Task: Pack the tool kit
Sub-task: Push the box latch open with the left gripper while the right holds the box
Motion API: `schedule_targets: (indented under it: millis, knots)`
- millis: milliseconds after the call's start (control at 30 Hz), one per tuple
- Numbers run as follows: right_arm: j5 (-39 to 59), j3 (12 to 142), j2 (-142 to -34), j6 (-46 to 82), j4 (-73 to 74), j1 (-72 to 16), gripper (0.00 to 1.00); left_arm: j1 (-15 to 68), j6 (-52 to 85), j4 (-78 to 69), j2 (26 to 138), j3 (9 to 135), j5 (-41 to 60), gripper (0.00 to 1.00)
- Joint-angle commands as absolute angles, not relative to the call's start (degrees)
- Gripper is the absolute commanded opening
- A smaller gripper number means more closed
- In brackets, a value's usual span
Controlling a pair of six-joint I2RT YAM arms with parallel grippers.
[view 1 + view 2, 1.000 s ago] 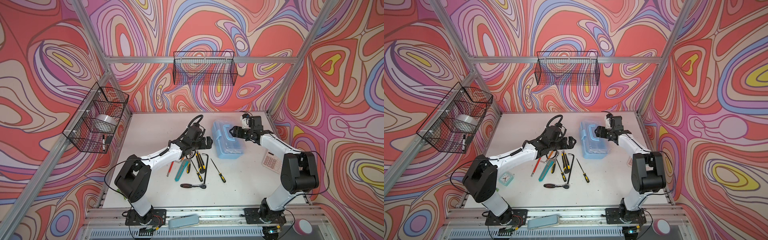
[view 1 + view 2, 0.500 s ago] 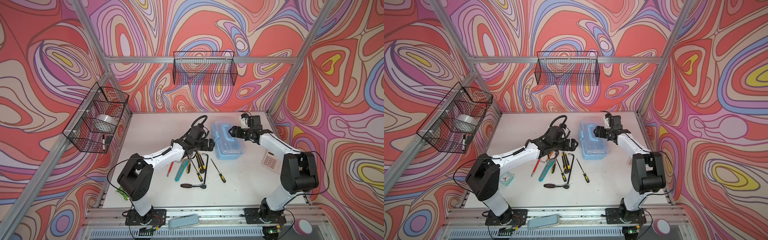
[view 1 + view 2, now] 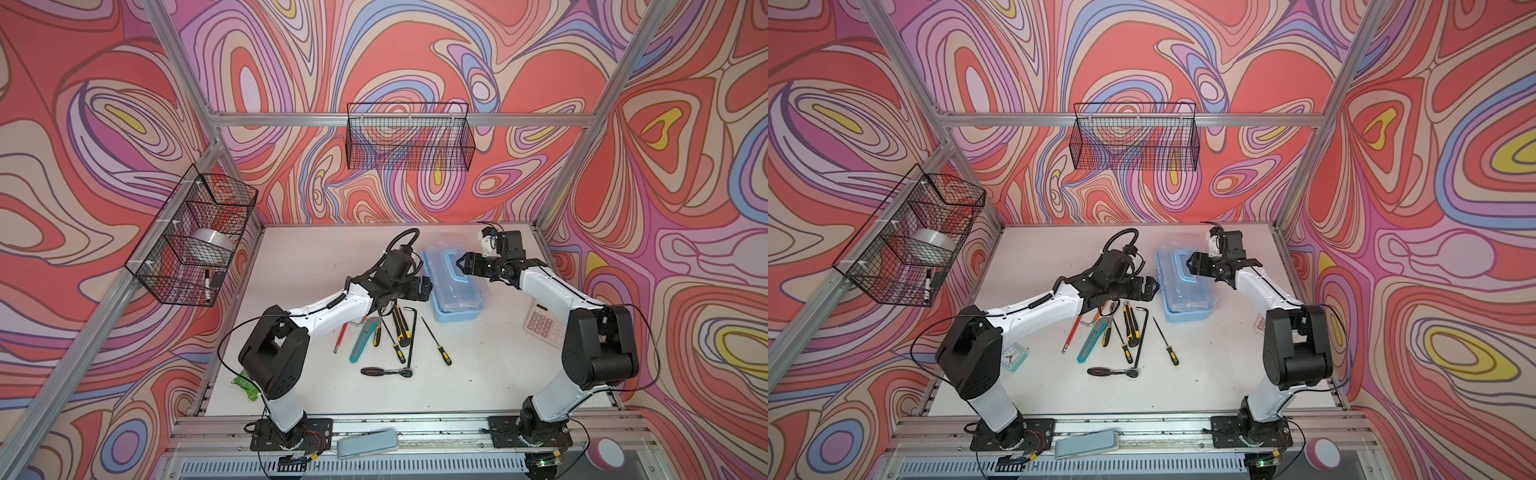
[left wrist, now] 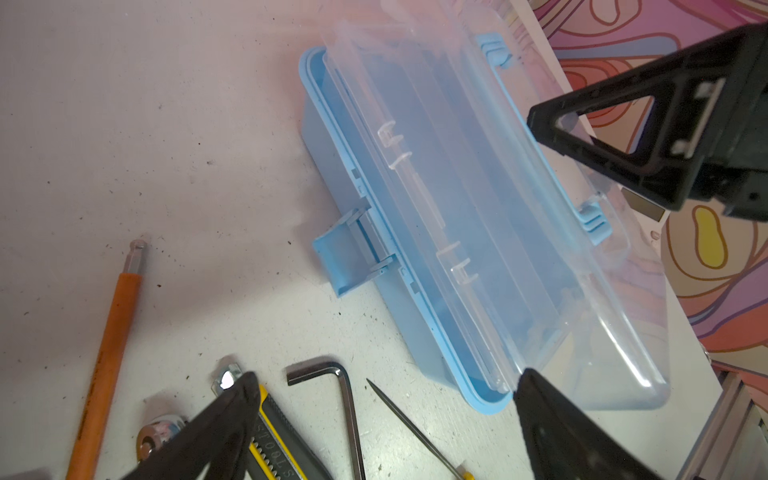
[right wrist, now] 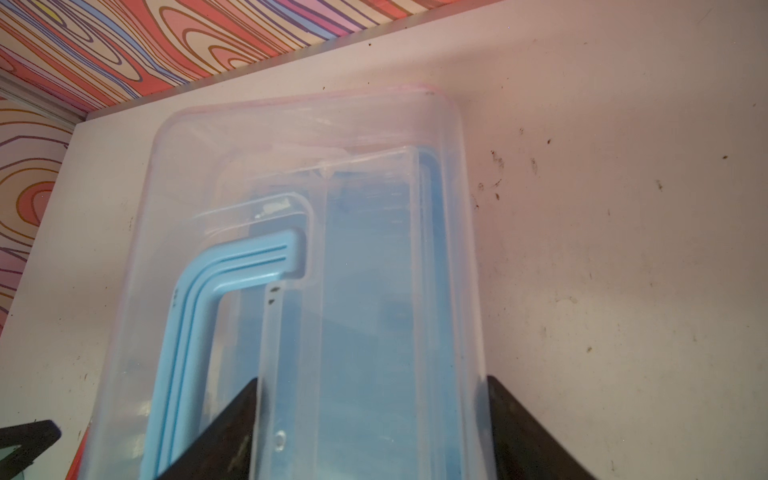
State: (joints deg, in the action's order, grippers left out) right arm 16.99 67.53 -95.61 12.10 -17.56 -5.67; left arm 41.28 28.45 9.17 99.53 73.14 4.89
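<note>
The left gripper (image 3: 424, 286) hangs with its jaws spread wide and nothing between them. Its fingers (image 4: 216, 424) frame the wrist view. Below and just behind it, loose tools lie on the white tabletop (image 3: 316, 257):
- a teal utility knife (image 3: 360, 344)
- a yellow-and-black knife (image 3: 400, 324)
- a long hex key (image 3: 412, 332)
- a thin screwdriver (image 3: 443, 354)
- a ratchet (image 3: 382, 371), farthest back from it

Just ahead of this gripper stands the light blue case (image 3: 457, 311). Its latch (image 4: 340, 257) is swung out, and its clear lid (image 4: 478, 187) is lifted off the rim on the side nearest the gripper. The right gripper (image 3: 459, 266) sits over the lid from the far side with its jaws wide. One finger is inside the curve of the blue handle (image 5: 187, 332) and the other is at the lid's outer edge — they most likely grip the lid between them. Behind this gripper, beside its arm, lies a pink calculator (image 3: 540, 326).
</note>
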Motion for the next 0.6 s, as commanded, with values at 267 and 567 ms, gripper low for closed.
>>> schedule_targets:
  millis: [267,567]
  knots:
    - [31.70,61.45,-93.89,19.58,-13.06,-1.83,0.28,41.31,28.10,8.41,100.28,72.73,5.76,0.93]
    - [41.68,57.05,-92.72,26.56,-3.42,1.54,0.28,40.81,29.48,5.07,100.28,71.83,10.52,0.92]
